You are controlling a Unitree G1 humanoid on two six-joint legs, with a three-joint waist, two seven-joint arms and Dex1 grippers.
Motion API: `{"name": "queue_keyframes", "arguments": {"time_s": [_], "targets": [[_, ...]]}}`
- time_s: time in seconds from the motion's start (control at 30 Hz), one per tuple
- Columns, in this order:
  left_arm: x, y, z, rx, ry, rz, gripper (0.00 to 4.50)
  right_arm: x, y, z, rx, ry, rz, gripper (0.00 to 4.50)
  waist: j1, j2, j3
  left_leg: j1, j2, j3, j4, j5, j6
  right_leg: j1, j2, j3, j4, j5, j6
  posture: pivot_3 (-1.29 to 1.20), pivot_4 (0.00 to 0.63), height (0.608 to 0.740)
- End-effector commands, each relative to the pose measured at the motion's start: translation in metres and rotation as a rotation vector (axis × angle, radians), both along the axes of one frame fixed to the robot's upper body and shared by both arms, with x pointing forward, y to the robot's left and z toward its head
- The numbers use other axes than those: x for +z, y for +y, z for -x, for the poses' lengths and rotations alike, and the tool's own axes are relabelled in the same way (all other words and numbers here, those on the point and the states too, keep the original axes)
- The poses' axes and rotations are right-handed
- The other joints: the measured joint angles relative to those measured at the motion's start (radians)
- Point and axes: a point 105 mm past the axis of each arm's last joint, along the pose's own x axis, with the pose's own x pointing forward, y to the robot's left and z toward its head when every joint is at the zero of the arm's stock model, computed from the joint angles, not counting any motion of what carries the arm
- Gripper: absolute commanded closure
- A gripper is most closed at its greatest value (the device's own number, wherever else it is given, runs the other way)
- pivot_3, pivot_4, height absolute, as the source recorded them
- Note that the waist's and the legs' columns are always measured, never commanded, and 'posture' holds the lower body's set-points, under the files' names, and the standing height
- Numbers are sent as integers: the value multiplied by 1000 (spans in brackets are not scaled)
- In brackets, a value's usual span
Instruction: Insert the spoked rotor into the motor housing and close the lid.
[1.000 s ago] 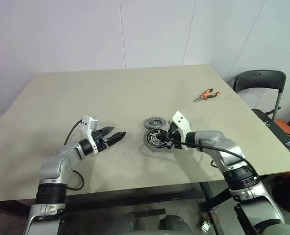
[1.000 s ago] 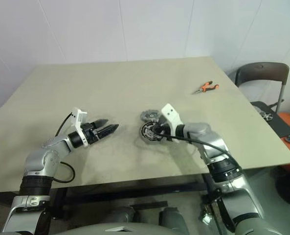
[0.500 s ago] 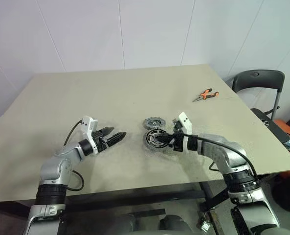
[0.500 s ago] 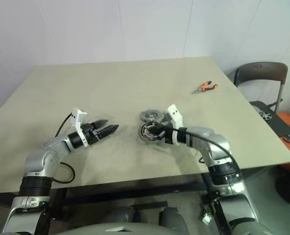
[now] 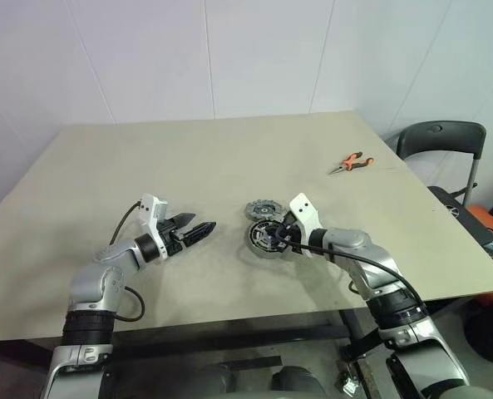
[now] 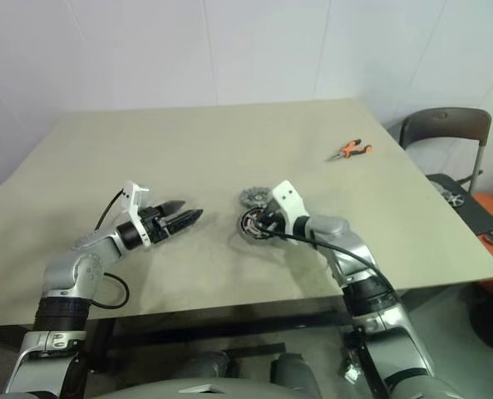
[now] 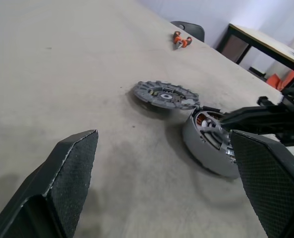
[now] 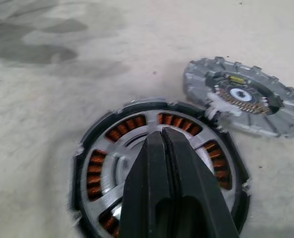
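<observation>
The motor housing [image 8: 89,198] stands on the table, copper windings showing in a ring. A silver spoked rotor [image 8: 151,120] appears to lie inside it over the windings. My right gripper [image 8: 161,133] is shut, its tips over the middle of the housing [image 5: 265,239], with nothing held between them. The lid [image 5: 262,209] lies flat just behind the housing and against its far edge; it is a grey disc [image 8: 246,96] with a bright centre. My left gripper [image 5: 198,229] hovers open to the left of the housing, pointing at it, empty.
Orange-handled pliers [image 5: 351,160] lie far back on the right of the table. A dark chair [image 5: 440,141] stands beyond the table's right edge. The table's [image 5: 146,158] front edge runs close below both arms.
My right wrist has shifted a little, tips staying over the housing. The left arm, housing and lid have not moved.
</observation>
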Motion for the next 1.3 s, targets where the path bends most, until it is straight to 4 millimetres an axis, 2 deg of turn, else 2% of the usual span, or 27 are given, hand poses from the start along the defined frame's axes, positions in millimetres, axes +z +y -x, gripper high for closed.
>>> {"name": "queue_keyframes", "arguments": {"time_s": [0.03,0.17,0.3,0.4,0.47,0.6,0.73,0.9,1.07,1.3], "targets": [[12,-3,1,-15,-46,7,0,7,-3,7,-15,95,-138,4481,-1,0,0,1,0,0,0,0,0,1,0,0,0,0,0,0,0,740],[17,-5,2,-41,-45,28,0,55,-7,7,33,65,-284,4481,-1,1,1,0,0,0,0,0,0,1,0,0,0,0,0,0,0,740],[21,-6,0,-57,-47,30,0,78,-26,2,28,-6,-254,4481,-2,2,1,-5,0,0,0,0,0,-3,0,0,0,0,0,0,0,740],[21,-7,-3,-60,-47,26,0,82,-37,8,147,-129,-27,3893,1,2,1,-7,0,0,-1,0,0,-4,0,0,-1,0,0,0,0,740],[20,-9,-3,-72,-45,22,0,89,-36,14,270,-169,87,3254,-1,2,1,-7,0,0,-1,0,1,-4,0,0,-2,0,0,0,0,740],[20,-11,-7,-80,-47,20,0,85,-41,11,473,-270,418,1859,-8,3,2,-7,1,3,-1,0,1,-5,-1,0,-1,0,0,0,0,740],[22,-15,-9,-82,-56,26,0,84,-35,0,681,-437,670,1859,-5,2,2,-7,2,4,-1,0,1,-5,-2,-1,-1,0,1,0,0,740],[18,-13,-5,-55,-64,19,0,66,-23,-5,911,-532,827,1859,-2,1,2,-7,2,4,-1,0,2,-5,-2,-1,-2,1,1,0,0,740],[16,-3,-1,-12,-64,17,0,53,-21,-2,1066,-585,890,1859,-1,1,2,-7,2,4,-1,1,2,-6,-1,-1,-1,1,1,0,0,740],[12,-2,6,14,-58,20,0,49,-15,-10,1109,-625,902,1859,-3,2,2,-6,2,4,-1,1,0,-5,-1,-1,1,2,-1,0,0,740]]}}
